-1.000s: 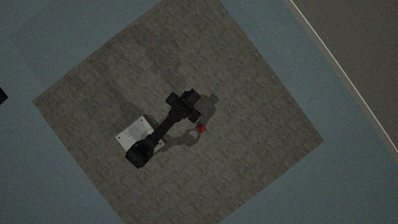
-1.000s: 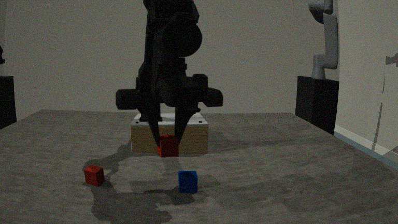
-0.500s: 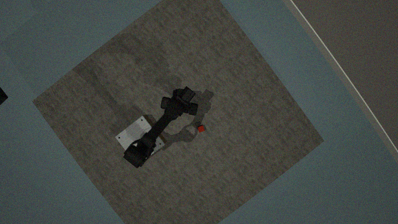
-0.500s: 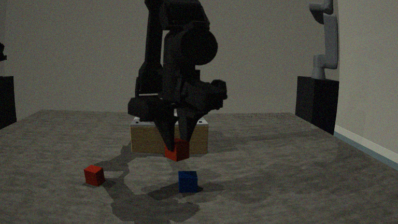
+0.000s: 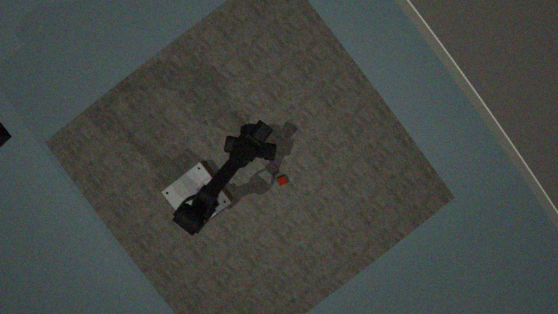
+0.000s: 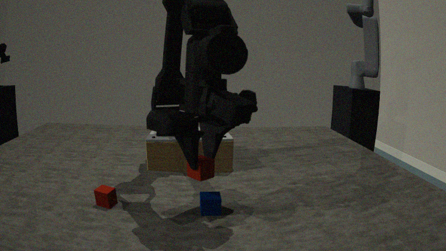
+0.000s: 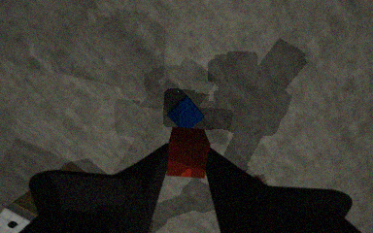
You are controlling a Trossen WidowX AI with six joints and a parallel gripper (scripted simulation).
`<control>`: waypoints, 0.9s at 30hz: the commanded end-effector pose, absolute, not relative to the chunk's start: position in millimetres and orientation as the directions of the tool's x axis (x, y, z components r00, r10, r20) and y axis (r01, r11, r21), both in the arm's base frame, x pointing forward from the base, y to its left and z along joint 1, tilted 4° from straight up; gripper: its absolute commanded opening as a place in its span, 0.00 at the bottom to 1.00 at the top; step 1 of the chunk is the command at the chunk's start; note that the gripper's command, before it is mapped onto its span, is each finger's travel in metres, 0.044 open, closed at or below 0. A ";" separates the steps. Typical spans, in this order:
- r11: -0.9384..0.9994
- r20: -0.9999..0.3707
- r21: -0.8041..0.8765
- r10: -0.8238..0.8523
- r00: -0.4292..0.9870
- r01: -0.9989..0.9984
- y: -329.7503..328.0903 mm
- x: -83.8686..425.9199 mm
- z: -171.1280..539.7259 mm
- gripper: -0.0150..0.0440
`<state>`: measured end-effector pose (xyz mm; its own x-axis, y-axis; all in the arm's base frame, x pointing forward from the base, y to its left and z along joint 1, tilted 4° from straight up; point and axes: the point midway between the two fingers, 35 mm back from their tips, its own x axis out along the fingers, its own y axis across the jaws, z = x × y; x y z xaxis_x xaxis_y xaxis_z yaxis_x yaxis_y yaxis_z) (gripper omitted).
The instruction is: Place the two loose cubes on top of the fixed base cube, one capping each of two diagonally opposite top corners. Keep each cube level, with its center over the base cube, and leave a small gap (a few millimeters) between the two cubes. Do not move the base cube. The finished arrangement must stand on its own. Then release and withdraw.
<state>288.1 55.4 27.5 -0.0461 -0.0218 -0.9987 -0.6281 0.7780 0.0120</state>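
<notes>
My gripper (image 6: pixel 203 164) (image 7: pixel 186 149) points down and is shut on a red cube (image 6: pixel 204 172) (image 7: pixel 188 143), held in the air between the fingertips. The blue base cube (image 6: pixel 210 204) (image 7: pixel 186 113) stands on the table, lower than the held cube. In the wrist view it shows just beyond the held cube and is turned about a diagonal to it. The arm hides both in the top view. The other red cube (image 5: pixel 281 180) (image 6: pixel 105 197) stands on the table, left of the blue cube in the exterior view. Nothing rests on the blue cube.
The arm stands on a wooden block with a white top plate (image 5: pixel 187 183) (image 6: pixel 161 156), behind the cubes in the exterior view. A grey arm (image 6: pixel 370 47) stands on a black pedestal (image 6: pixel 363 113) at the far right. Another black pedestal (image 6: pixel 7 113) is at the left edge.
</notes>
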 end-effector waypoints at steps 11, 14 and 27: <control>0.777 -0.999 0.019 -0.017 -0.052 -0.629 55.7 285.1 -0.7 0.43; 0.777 -0.999 0.019 -0.017 -0.052 -0.629 55.7 285.1 -0.7 0.43; 0.777 -0.999 0.019 -0.017 -0.052 -0.629 55.7 285.1 -0.7 0.43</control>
